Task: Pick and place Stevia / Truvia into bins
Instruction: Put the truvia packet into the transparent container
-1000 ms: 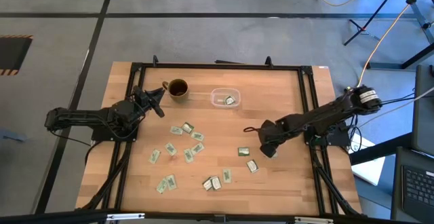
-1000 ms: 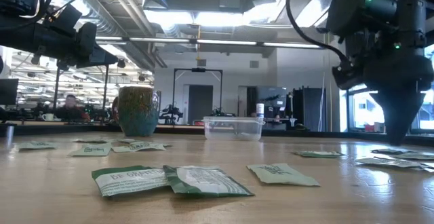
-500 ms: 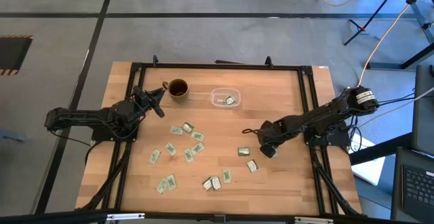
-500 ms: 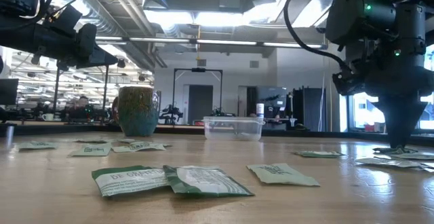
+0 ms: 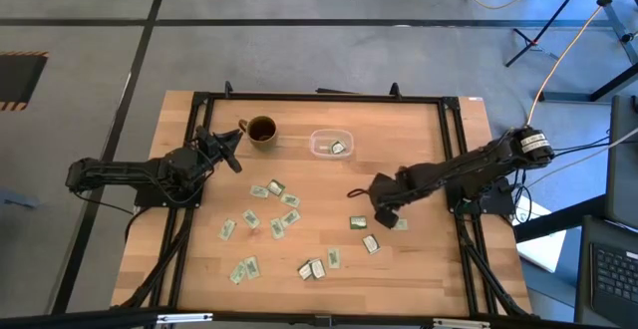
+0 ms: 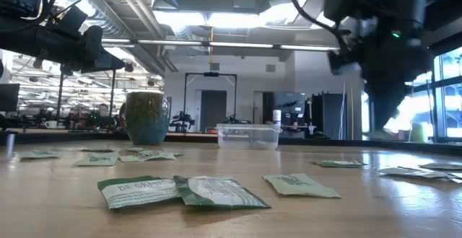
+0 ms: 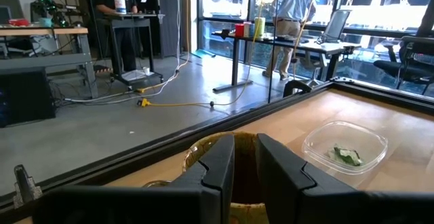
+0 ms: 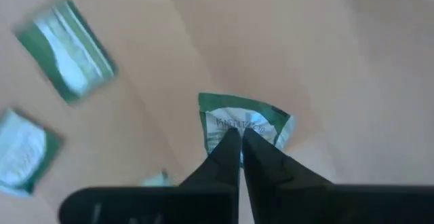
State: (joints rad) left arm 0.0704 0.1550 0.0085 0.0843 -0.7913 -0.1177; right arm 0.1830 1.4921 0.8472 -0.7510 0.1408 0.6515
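Fingertips of your right gripper (image 8: 239,139) pinch one sachet (image 8: 245,123) by its edge above the table (image 5: 419,259), so it hangs free for carrying; the clear bin (image 5: 330,144) lies well apart; your left gripper (image 5: 229,151), narrowly parted, waits beside the mug (image 5: 261,130).

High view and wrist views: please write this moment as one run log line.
right gripper: shut on sachet, lifted off table | left gripper: waiting by mug | bin: holds one sachet
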